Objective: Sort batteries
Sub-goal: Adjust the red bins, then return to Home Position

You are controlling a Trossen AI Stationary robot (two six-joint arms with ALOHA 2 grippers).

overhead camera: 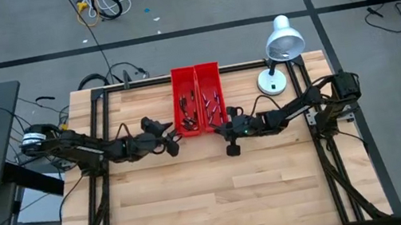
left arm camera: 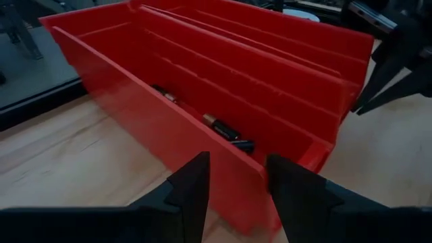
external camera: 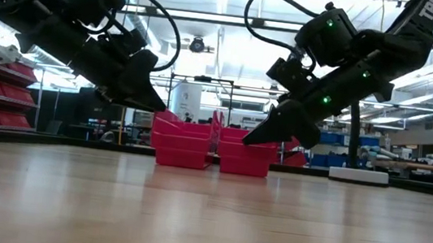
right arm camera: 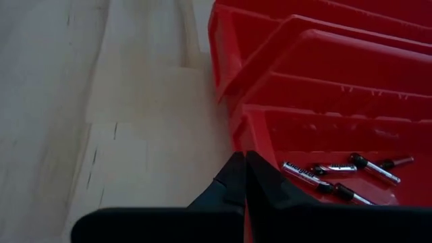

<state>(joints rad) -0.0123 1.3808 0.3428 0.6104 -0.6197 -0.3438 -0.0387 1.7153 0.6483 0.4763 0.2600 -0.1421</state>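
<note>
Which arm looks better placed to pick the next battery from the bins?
Probably the left: its gripper is open at the left bin. The right gripper is shut beside the right bin.

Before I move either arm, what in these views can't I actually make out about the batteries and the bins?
- Battery count and type: in the high view the batteries in the two red bins are too small to separate.
- Bin contents in the low view: the red walls hide everything inside.
- Left wrist view: the near wall and the left gripper cover part of the floor.
- Right wrist view: the shut right gripper blocks the bin's near end.
</note>
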